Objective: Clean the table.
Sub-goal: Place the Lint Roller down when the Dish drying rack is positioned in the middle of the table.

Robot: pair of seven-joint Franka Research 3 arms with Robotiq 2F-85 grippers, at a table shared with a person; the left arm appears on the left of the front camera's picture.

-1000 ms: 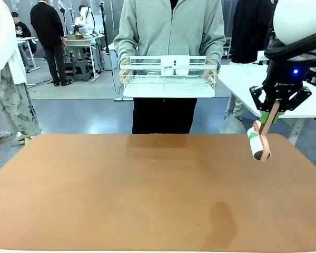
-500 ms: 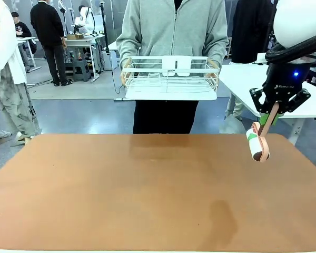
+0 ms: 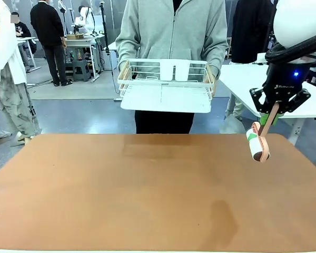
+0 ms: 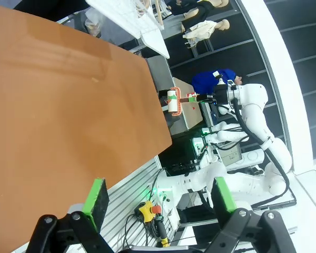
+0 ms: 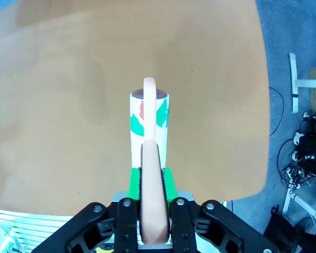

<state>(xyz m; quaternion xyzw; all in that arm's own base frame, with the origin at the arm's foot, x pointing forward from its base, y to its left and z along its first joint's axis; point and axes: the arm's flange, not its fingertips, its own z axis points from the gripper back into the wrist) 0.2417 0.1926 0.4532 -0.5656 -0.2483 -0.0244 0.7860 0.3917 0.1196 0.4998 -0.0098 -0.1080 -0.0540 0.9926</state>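
The right gripper (image 3: 268,117) is clamping the handle of the lint roller (image 3: 257,145), which is hanging nearly upright above the far right of the table (image 3: 147,190). The left gripper (image 4: 159,194) is standing with jaws apart.

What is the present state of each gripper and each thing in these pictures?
left gripper: open, holding nothing.
right gripper: shut on the lint roller's handle.
lint roller: held in the air by the table's far right corner.
wire basket: held up by the person, off the table.
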